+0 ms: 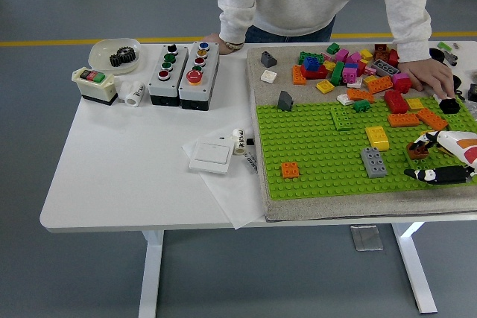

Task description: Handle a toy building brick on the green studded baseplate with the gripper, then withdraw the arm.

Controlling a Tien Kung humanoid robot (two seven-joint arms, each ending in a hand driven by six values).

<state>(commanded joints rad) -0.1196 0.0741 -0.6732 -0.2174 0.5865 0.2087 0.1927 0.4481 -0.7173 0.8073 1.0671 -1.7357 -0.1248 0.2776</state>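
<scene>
Green and studded, the flat square baseplate (320, 150) is lying on a rough grey mat (262, 94) at the right side of the white bench (127, 176). Only the right robot hand (445, 156) is showing, coming in at the right edge over the plate. Its black and white fingers (447, 175) are resting low by a small brown brick (417, 150), which is sitting on the plate's right part. The upper fingertips are touching or nearly touching this brick, but I cannot tell if the hand is really gripping it.

Other blocks are standing on the studs: a grey one (373, 161), a yellow one (377, 137), a small orange one (291, 170) and a green one (342, 117). Behind the plate, a heap of glossy plastic bricks (346, 68) in many colours is lying on the mat.

A person in a light sweatshirt is standing at the far side; one hand (431, 77) is resting on the mat beside the heap, the other (221, 38) is leaning on the bench edge.

On the left, two grey button boxes (182, 74), a white wall switch (213, 157) and a shallow dish (113, 53) with a black gear are staying apart.
</scene>
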